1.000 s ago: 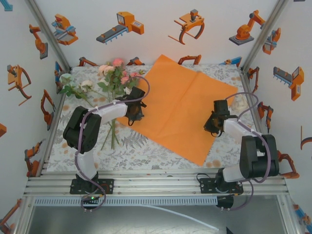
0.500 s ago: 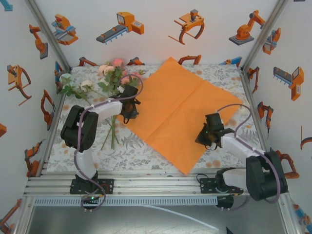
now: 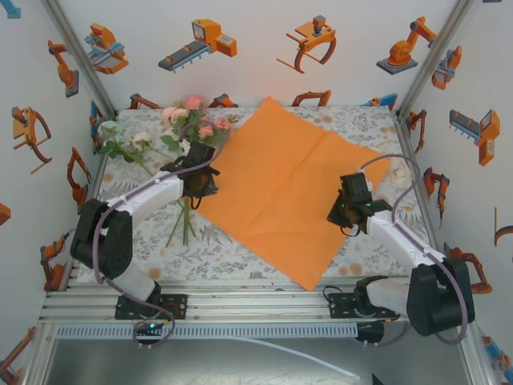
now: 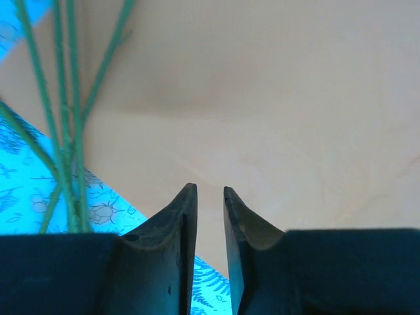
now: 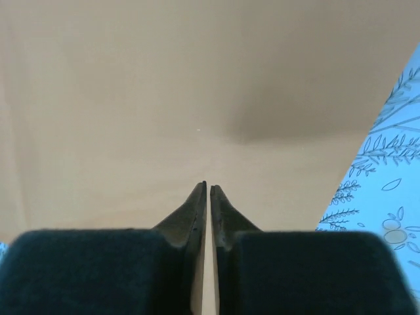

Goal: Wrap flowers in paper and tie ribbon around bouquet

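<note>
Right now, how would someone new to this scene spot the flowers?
On the floral-print table, look left of the big orange paper. The flowers lie there, stems pointing to the near edge. Unlike the flat cloth print, they carry raised pink, peach and white blooms.

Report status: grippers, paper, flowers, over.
Left gripper slightly open at edge of paper. Right gripper nearly closed over paper, grip unclear. Paper flat; flowers beside it, unwrapped.

White-linked arms [image 3: 152, 191] with black joints, looping purple-grey cables [image 3: 95, 249], tapered matte-black fingers [image 4: 172, 226] on the left end effector [image 4: 210, 190]
</note>
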You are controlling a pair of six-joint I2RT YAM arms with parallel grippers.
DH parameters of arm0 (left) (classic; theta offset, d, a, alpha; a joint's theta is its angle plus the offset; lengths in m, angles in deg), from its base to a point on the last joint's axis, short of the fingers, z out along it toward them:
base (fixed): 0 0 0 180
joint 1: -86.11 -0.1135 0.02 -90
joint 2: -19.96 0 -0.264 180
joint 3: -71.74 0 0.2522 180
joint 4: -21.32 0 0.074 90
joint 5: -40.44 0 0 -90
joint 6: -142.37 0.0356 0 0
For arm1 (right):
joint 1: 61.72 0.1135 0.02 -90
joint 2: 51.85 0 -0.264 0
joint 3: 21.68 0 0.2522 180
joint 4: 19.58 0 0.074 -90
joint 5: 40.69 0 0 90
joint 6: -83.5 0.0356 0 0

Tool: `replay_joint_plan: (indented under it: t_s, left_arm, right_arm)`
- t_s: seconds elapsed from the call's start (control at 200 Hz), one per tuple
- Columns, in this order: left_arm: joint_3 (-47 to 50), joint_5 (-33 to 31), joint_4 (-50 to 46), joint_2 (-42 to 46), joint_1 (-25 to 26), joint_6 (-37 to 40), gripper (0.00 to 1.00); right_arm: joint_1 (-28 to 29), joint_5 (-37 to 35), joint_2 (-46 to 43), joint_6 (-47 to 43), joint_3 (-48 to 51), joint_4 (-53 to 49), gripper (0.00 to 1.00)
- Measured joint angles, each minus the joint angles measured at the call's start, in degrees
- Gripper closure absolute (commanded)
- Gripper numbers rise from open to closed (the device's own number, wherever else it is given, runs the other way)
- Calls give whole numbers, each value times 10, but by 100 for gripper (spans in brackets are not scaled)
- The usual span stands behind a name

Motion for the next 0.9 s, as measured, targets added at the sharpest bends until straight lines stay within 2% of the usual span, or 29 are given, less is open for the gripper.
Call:
replay_joint_plan:
  t_s: [0.135,0.285,0.436,0.591,0.756,0.901]
  left_arm:
    - [-46,-51,11,-4,-22,75,69]
    - [-143,-75,16,-104,-57,165,64]
    - [-220,-53,3,-205,-81,228,60]
    - [-283,-26,-37,-281,-88,251,60]
    - [-301,-20,-72,-307,-90,256,63]
    - [-303,-19,-87,-315,-90,258,70]
  right_arm:
    - [0,23,-54,-1,-1,0,60]
    - [0,58,-109,-2,-1,0,52]
    - [0,75,-161,-4,-1,0,51]
    - [0,81,-178,-5,-1,0,51]
    - [0,89,-177,-5,-1,-2,51]
    - [0,93,-176,-5,-1,-7,51]
